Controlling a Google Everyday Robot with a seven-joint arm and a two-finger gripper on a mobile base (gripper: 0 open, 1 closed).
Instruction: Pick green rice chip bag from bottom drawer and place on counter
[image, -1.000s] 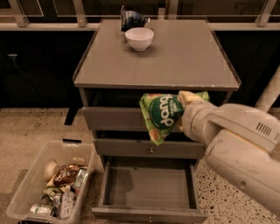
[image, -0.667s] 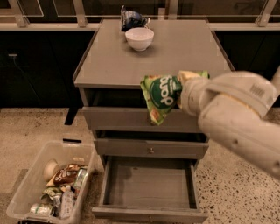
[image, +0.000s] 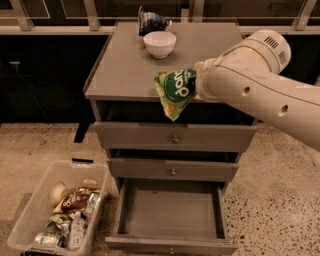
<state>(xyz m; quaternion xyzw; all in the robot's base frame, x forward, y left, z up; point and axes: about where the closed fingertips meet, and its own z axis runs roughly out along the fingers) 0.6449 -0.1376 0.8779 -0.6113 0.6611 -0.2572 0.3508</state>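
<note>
The green rice chip bag (image: 176, 91) hangs from my gripper (image: 198, 82) in the air, over the front edge of the counter (image: 125, 70). The gripper sits at the end of my white arm, which reaches in from the right, and it is shut on the bag's right side. The bag's lower tip dangles in front of the gap above the top drawer. The bottom drawer (image: 170, 207) is pulled open below, and its grey floor is bare.
A white bowl (image: 159, 44) and a dark blue bag (image: 150, 22) sit at the back of the counter. The two upper drawers (image: 175, 138) are nearly shut. A clear plastic bin (image: 57, 210) of snack packets and bottles stands on the floor at the left.
My arm has risen and lifted the green bag from in front of the top drawer up to the level of the counter's front edge.
</note>
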